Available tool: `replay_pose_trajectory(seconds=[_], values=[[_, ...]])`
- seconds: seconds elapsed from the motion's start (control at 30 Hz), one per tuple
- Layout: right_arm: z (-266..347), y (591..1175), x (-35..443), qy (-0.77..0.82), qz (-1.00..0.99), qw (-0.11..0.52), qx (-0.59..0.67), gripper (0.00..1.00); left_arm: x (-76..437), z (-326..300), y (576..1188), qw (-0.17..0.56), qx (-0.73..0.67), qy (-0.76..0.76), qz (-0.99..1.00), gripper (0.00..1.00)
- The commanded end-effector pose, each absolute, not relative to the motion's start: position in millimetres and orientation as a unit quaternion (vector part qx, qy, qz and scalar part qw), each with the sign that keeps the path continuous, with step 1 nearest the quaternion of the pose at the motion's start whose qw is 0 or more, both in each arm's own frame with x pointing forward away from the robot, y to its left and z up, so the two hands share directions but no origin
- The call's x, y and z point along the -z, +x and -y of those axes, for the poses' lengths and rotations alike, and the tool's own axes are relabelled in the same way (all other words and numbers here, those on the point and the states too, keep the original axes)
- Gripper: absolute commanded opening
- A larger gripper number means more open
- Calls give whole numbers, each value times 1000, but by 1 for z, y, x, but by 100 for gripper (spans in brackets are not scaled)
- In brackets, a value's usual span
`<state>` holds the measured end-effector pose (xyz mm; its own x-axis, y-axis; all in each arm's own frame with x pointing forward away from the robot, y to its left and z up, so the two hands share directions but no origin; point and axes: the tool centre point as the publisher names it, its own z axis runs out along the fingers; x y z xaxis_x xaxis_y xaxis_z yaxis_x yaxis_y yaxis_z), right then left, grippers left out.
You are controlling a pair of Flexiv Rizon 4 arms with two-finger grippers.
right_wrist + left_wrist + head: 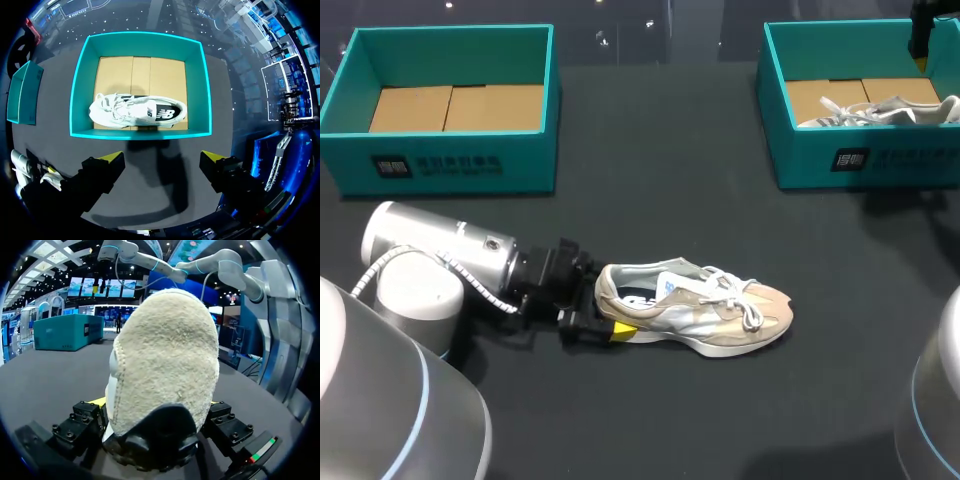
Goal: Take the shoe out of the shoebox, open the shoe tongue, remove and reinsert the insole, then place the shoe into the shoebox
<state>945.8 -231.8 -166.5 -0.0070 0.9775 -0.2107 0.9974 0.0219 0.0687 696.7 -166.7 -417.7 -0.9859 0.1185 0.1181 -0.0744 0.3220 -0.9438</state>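
Observation:
A beige and grey sneaker stands upright on the dark table, toe pointing right. My left gripper is at its heel, fingers wide apart. In the left wrist view the suede heel fills the space between the open fingers; a firm hold from both sides does not show. A white sneaker lies in the teal shoebox at the back right. My right gripper hangs open above that box's front, holding nothing; it also shows high over the box.
A second teal shoebox with a bare cardboard floor stands at the back left. Dark table surface stretches between the two boxes and in front of the beige sneaker.

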Motion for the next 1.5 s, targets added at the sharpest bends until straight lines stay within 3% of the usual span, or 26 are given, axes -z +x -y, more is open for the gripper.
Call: replay_pose_trajectory(seconds=[0.03, 1.5], values=[[232, 945, 166, 698, -708, 100, 50, 100, 419, 171, 695, 79, -582, -14, 809, 0], [232, 945, 166, 698, -708, 100, 50, 100, 419, 169, 693, 80, -580, -11, 810, 0]])
